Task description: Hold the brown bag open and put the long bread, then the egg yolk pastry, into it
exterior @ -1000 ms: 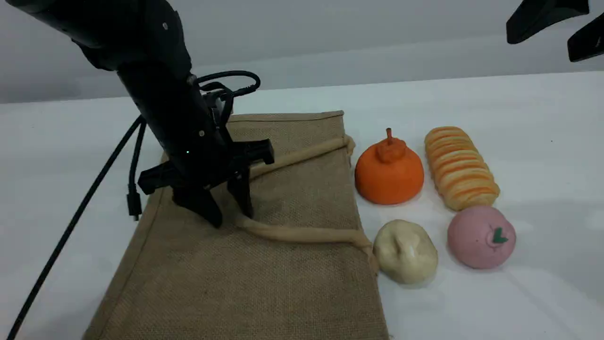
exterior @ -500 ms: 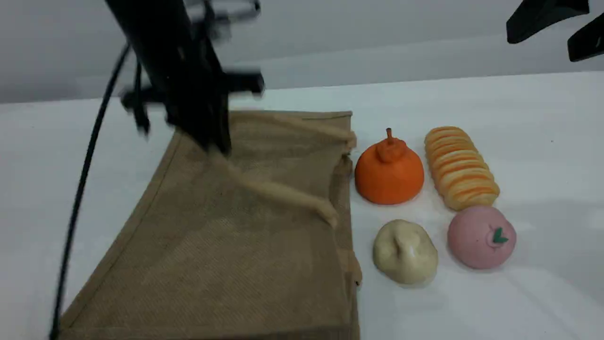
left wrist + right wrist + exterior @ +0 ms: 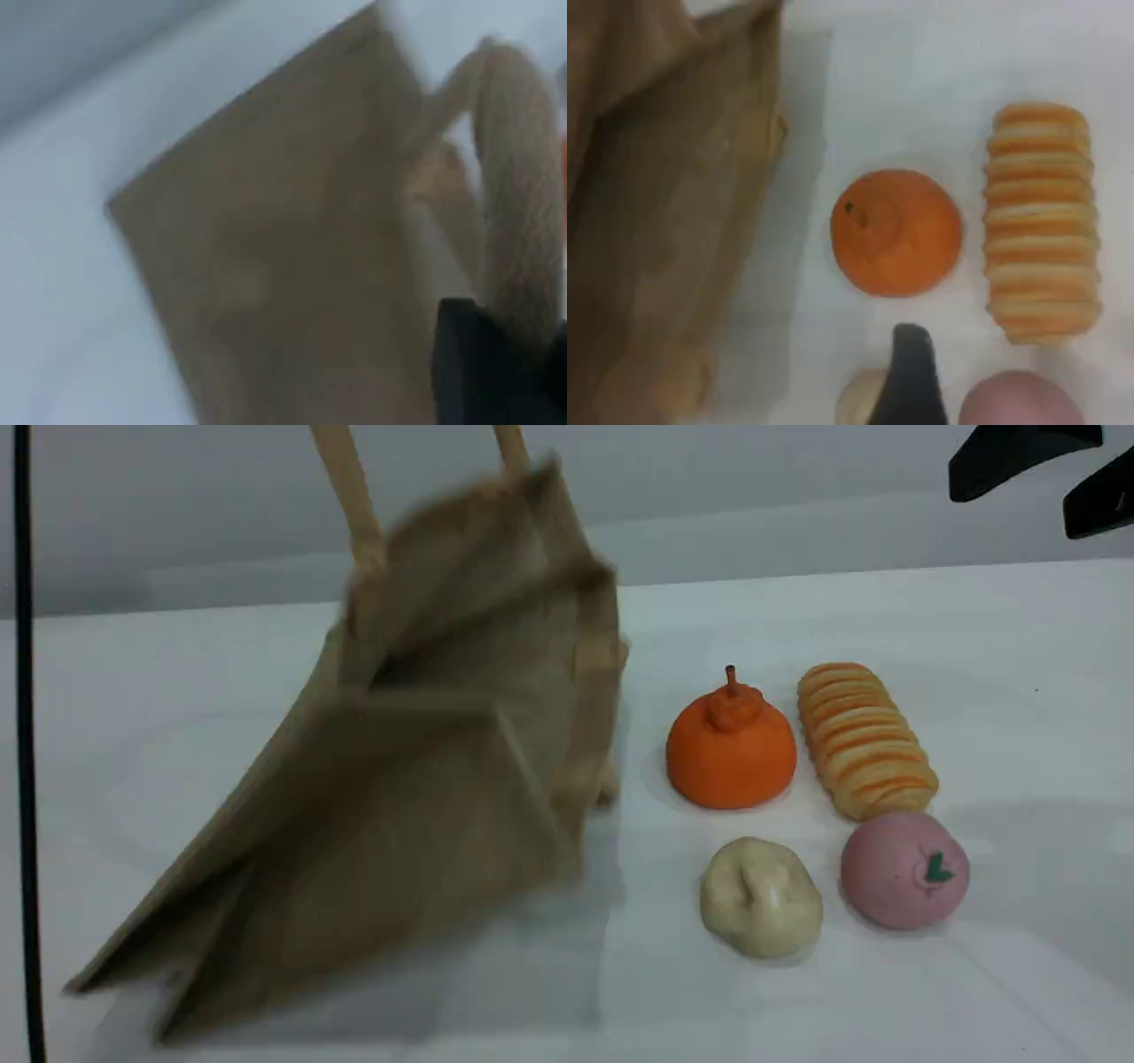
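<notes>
1. Found the left gripper (image 3: 514, 363) clamped fully down on a beige handle (image 3: 518, 177) of the brown bag (image 3: 416, 779), the rope pinched between its dark fingertips.
2. Saw that grip carried up past the scene view's top within the last second. Before that, the same fingers stood part open over the bag lying flat. Only taut handle strands left showing there.
3. Saw the bag hauled off its side in that time, with the mouth raised and gaping and the gusset spread. Its bottom rested on the table (image 3: 974, 629) toward the near left corner. Blurred, so probably swinging.
4. Judged the opening step nearly done, with nothing seen inside so far.
5. Found the right gripper (image 3: 1059, 478) spread wide on nothing, high over the table's far right corner.
6. Noted the long bread (image 3: 864, 740) unmoved toward the right edge, and the egg yolk pastry (image 3: 760, 897) nearer the near edge. Both lay apart from the bag.
7. Marked an orange stemmed fruit shape (image 3: 731, 748) just beside the bread, between it and the bag, and a pink ball (image 3: 904, 870) at the bread's near end. Judged both likely to crowd a grasp across the loaf.
8. Noted a black cable (image 3: 22, 779) hanging by the left edge, clear of the bag.
</notes>
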Controlling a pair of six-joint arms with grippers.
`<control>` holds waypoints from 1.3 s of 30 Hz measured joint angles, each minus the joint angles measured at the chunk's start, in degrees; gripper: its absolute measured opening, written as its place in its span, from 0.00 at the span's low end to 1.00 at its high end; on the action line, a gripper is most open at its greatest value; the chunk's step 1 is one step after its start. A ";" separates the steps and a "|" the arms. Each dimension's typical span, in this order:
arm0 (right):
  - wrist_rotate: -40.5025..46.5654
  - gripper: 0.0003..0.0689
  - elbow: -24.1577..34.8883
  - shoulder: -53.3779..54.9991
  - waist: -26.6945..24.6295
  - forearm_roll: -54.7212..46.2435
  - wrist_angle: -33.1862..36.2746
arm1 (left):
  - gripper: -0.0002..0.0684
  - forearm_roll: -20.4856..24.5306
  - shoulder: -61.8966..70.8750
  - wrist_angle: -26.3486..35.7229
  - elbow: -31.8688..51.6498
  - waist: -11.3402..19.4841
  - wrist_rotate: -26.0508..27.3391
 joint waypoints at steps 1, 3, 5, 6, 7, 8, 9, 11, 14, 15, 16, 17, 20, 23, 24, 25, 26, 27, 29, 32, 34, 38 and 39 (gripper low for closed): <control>-0.15 0.74 0.00 0.00 0.00 0.07 -0.02 | 0.13 -1.82 -0.24 -0.09 -1.02 0.00 1.79; -1.10 0.74 0.04 0.05 0.00 0.13 -0.31 | 0.13 -4.91 -0.39 -0.30 -2.17 0.00 5.93; -1.94 0.74 0.04 0.57 0.00 0.43 -1.35 | 0.13 -7.88 -0.58 -0.42 -2.21 0.00 9.10; -2.35 0.74 0.04 1.07 0.00 0.88 -1.90 | 0.13 -8.74 -0.58 -0.42 -2.21 0.00 10.17; -2.90 0.74 0.04 1.58 0.00 0.99 -2.57 | 0.13 -9.13 -0.63 -0.42 -2.21 -0.05 10.77; -3.33 0.74 0.04 2.33 0.00 1.03 -2.95 | 0.13 -9.14 -0.69 -0.42 -2.21 -0.05 10.82; -3.81 0.74 0.04 3.16 0.00 1.30 -3.50 | 0.13 -9.06 -0.77 -0.42 -2.21 -0.05 10.82; -4.23 0.74 0.04 4.89 0.00 1.43 -5.02 | 0.13 -8.88 -1.03 -0.36 -2.16 -0.05 10.82; -4.54 0.74 0.04 7.85 0.00 1.43 -7.24 | 0.13 -7.28 -1.55 -0.42 -2.16 -0.05 10.69; -4.59 0.74 0.04 8.94 0.00 1.43 -7.97 | 0.13 -6.27 -1.63 -0.42 -2.16 -0.05 10.34; -4.64 0.74 0.04 10.05 0.00 1.43 -8.86 | 0.13 -5.29 -1.77 -0.42 -2.16 -0.05 10.21; -4.64 0.74 0.04 10.89 0.00 1.48 -9.70 | 0.13 -4.60 -1.84 -0.42 -2.16 -0.05 10.21; -4.86 0.74 0.04 13.67 0.00 1.77 -11.54 | 0.13 -4.47 -2.03 -0.42 -2.16 -0.05 10.85; -6.09 0.74 -0.02 15.81 0.00 2.53 -11.93 | 0.13 -4.73 -2.24 -0.42 -2.16 -0.05 13.82; -6.66 0.74 -0.02 16.22 0.00 2.82 -11.99 | 0.13 -4.73 -2.30 -0.42 -2.16 -0.05 15.49; -7.08 0.74 -0.02 16.46 0.00 3.19 -12.18 | 0.13 -4.67 -2.52 -0.42 -2.16 -0.05 17.08; -7.64 0.74 -0.02 16.58 0.00 3.69 -12.59 | 0.13 -4.74 -2.69 -0.42 -2.16 -0.05 18.24; -7.81 0.74 -0.02 16.63 0.00 3.83 -13.04 | 0.13 -4.88 -2.76 -0.42 -2.16 -0.05 19.06; -7.74 0.74 -0.02 16.63 0.00 3.83 -13.71 | 0.13 -4.86 -2.88 -0.42 -2.16 -0.05 19.96; -7.74 0.74 -0.02 16.63 0.00 3.83 -14.03 | 0.13 -5.46 -3.40 -0.42 -2.16 -0.05 22.39; -8.21 0.74 -0.02 16.77 0.00 3.83 -14.07 | 0.13 -6.37 -3.69 -0.42 -2.16 -0.05 23.67; -10.11 0.74 -0.76 17.79 0.00 3.83 -13.50 | 0.13 -6.41 -3.68 -0.47 -2.16 -0.05 24.34; -10.49 0.74 -1.23 18.17 0.00 3.83 -13.14 | 0.13 -6.41 -3.68 -0.47 -2.16 -0.05 24.40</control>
